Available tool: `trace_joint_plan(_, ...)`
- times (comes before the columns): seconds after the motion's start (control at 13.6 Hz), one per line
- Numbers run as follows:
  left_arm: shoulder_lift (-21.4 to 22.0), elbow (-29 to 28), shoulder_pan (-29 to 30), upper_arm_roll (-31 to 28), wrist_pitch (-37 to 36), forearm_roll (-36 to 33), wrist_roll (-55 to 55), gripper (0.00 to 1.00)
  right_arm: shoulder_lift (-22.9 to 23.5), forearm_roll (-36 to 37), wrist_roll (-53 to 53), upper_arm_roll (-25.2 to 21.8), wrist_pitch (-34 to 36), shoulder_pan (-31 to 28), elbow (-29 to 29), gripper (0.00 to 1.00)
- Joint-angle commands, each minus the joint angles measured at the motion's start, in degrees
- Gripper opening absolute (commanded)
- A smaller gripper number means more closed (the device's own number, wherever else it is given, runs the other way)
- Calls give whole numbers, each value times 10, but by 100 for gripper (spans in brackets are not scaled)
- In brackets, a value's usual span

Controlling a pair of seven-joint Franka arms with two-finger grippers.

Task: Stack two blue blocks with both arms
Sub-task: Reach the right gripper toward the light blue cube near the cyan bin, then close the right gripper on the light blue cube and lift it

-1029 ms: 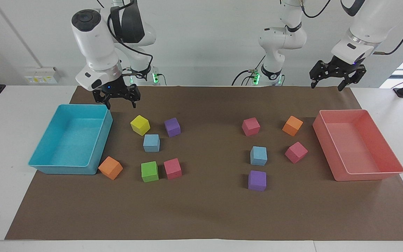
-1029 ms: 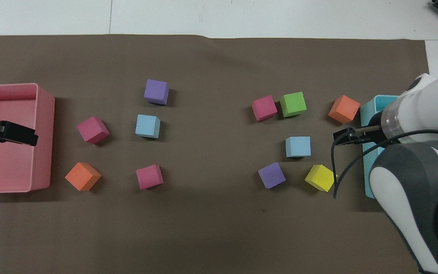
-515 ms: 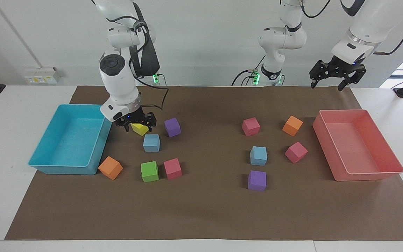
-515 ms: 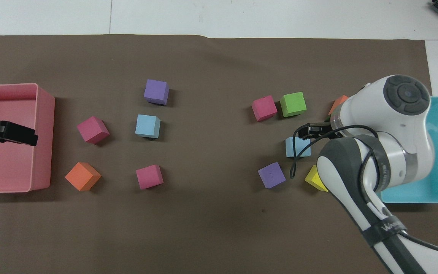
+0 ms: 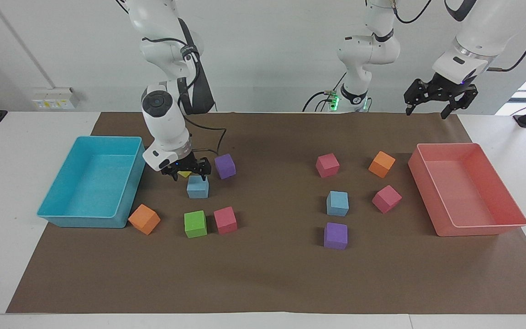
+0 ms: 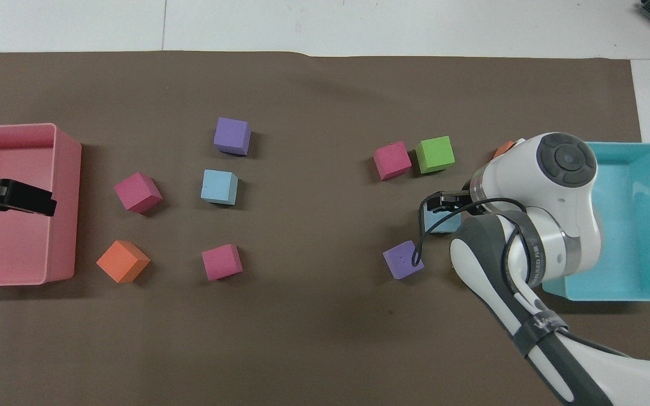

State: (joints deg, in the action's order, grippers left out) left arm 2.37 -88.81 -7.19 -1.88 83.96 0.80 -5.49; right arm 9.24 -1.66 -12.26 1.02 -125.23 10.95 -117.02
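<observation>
Right now, biggest first: bench (image 5: 25, 137) with brown mat (image 5: 272, 274) on top. Cyan tray (image 5: 92, 183) sits at my right arm's end, pink tray (image 5: 466, 189) at my left arm's end.

My right arm (image 5: 165, 114) reaches down over the cube cluster beside the cyan tray. My left arm (image 5: 477, 32) waits, raised near the pink tray.

Right end effector (image 5: 186, 172) hangs just above one blue block (image 5: 197, 188), fingers spread wide, nothing gripped; cannot tell if it touches the block. Left end effector (image 5: 427, 109) also open and empty, over the mat edge by the pink tray.

That blue block sits on the mat between the purple cube (image 5: 225, 166) and the green cube (image 5: 195, 224), yellow cube (image 5: 184, 174) mostly hidden by my fingers. The other blue block (image 5: 337, 203) lies well apart, toward my left arm's end, between a pink cube (image 5: 327, 165) and another purple cube (image 5: 335, 236). Neither block stacked.
</observation>
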Motion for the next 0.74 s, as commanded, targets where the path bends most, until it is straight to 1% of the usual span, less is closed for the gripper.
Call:
trace_joint_plan(0.0,6,1,8,4,-6,1,-3,100,-3,-14,-7,1,-50,-1,-41,100)
trace_joint_plan(0.22,6,1,8,4,-6,1,-3,100,12,-40,-5,1,-62,0,-44,100)
trace_joint_plan(0.44,6,1,8,4,-6,1,-3,100,18,-42,0,1,-65,4,-49,100)
trace_joint_plan(0.66,6,1,8,4,-6,1,-3,100,19,-42,9,1,-105,6,-76,100)
